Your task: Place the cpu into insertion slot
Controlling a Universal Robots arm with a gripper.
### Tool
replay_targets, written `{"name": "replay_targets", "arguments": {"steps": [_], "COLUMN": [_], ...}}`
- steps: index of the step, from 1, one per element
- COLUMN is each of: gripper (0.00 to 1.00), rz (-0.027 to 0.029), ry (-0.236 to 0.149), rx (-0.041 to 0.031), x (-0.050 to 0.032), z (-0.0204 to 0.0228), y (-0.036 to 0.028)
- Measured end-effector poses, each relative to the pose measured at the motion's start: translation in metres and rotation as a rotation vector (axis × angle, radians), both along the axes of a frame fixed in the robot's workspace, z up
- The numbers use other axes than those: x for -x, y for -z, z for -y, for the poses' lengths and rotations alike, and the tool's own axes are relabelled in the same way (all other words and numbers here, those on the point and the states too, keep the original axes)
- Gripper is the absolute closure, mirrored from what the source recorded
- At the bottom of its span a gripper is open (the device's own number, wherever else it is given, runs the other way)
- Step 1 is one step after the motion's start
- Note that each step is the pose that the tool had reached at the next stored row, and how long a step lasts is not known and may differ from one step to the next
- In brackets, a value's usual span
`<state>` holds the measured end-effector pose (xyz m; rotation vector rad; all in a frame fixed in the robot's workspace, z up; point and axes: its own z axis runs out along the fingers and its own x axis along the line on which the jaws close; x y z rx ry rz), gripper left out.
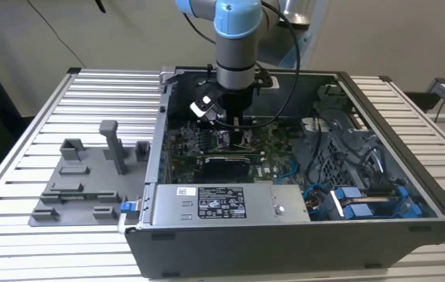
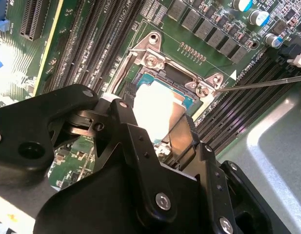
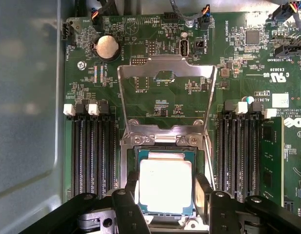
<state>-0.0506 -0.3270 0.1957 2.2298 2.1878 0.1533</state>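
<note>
**Item: cpu** (image 3: 166, 183). Small square chip with a pale metal face on a teal board. It lies within the frame of the insertion slot (image 3: 162, 140). It cannot be told whether it is fully seated or just above the contacts. In the second wrist view the cpu (image 2: 152, 107) shows bright inside the same slot (image 2: 151, 57).

**Item: hand** (image 3: 167, 190). Black and two-fingered, part open around the cpu, not yet gripping it. One finger (image 3: 132, 192) stands at each of two opposite edges. In the second wrist view the hand (image 2: 151, 118) shows the same placing.

**Item: load plate** (image 3: 165, 66). Shiny metal, swung up and open, standing off the slot's far edge.

**Item: wire lever** (image 2: 267, 82). A thin rod, released and angled away from a corner of the slot.

**Item: motherboard** (image 3: 238, 73). Green. It carries memory slots (image 3: 94, 156) on both sides of the insertion slot and a coin cell (image 3: 106, 47) near one corner.

**Item: computer case** (image 1: 285, 247). Open-sided, lying on the slatted tabletop (image 1: 97, 100). The power supply (image 1: 214, 202) sits along its near edge. The arm (image 1: 236, 41) reaches down into it, with the hand (image 1: 234, 126) over the board's middle.

**Item: grey fixture** (image 1: 89, 176). On the tabletop just beside the case, toward the exterior view's left.
</note>
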Motion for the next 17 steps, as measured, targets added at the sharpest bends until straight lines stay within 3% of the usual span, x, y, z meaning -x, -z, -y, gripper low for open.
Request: {"name": "replay_targets", "arguments": {"steps": [7, 8, 9, 17], "gripper": [0.45, 0.45, 0.38, 0.38], "rz": [0.001, 0.0003, 0.0, -0.0006], "ry": [0.0, 0.0, 0.0, 0.0], "rx": [-0.0015, -0.0006, -0.0002, -0.0001], "x": [-0.0002, -0.0001, 0.0, 0.0], "z": [-0.0003, -0.0001, 0.0, 0.0], "y": [-0.001, -0.0035, -0.0068, -0.0422]}}
